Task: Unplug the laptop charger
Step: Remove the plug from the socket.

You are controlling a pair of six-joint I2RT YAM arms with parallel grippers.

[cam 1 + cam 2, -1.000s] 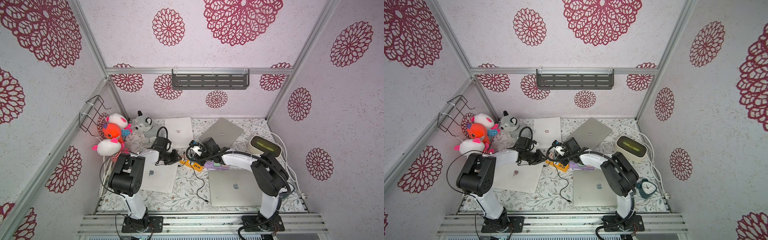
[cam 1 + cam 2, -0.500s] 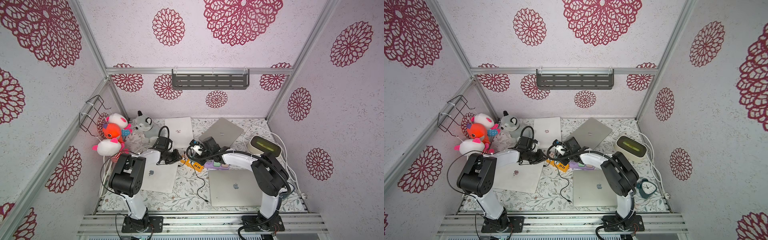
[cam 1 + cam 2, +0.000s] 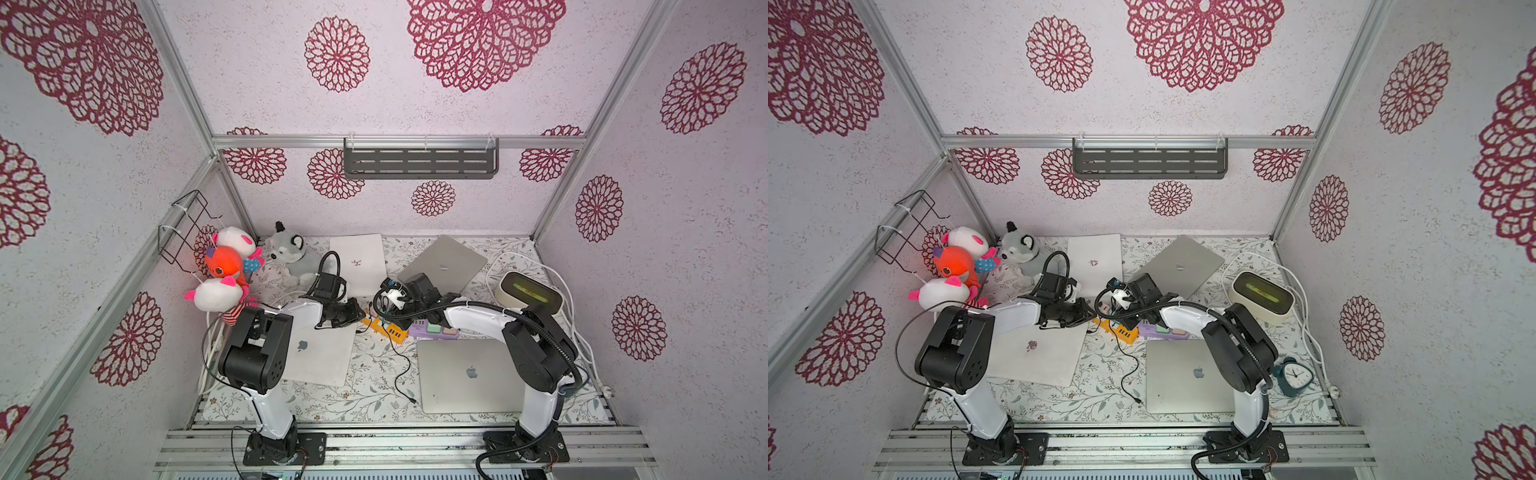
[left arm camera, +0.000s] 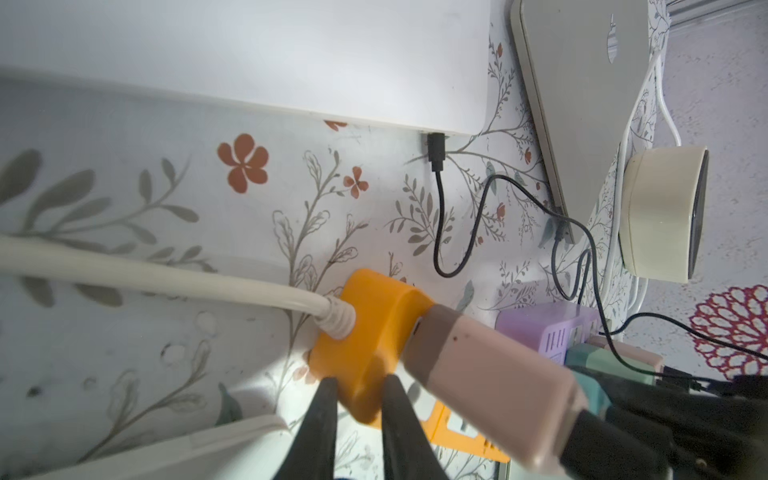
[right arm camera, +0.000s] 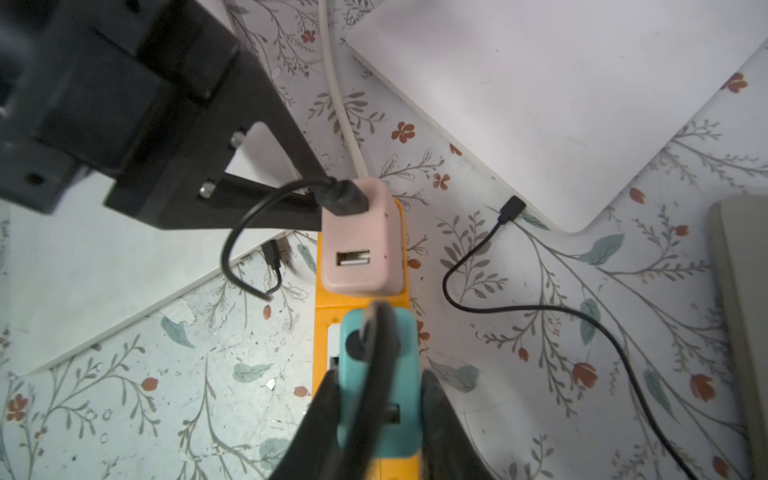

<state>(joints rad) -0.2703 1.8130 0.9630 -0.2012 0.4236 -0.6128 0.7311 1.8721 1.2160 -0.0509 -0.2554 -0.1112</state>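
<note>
Charger [image 5: 401,336], a teal block, is seen in the right wrist view plugged into an orange strip [image 5: 326,313]. It is clamped between the two fingers of the right gripper [image 5: 378,395], one on each side. Just beside it on the same strip a pink adapter [image 5: 357,249] is plugged, and a black cable [image 5: 232,249] enters that adapter's far end. In the left wrist view the strip's end is pinched between the fingers of the left gripper [image 4: 359,411], at the end where a white cord [image 4: 166,278] enters it. The pink adapter is seen next along the strip, and a teal edge of the charger shows just behind it. Farther off, a black plug [image 4: 435,149] is set against the edge of a white laptop [image 4: 291,54]. In both top views the two grippers face each other over the strip near the middle of the table [image 3: 340,401]. A purple strip [image 3: 432,331] lies just beside it, and the charger is hidden beneath the right gripper.
</note>
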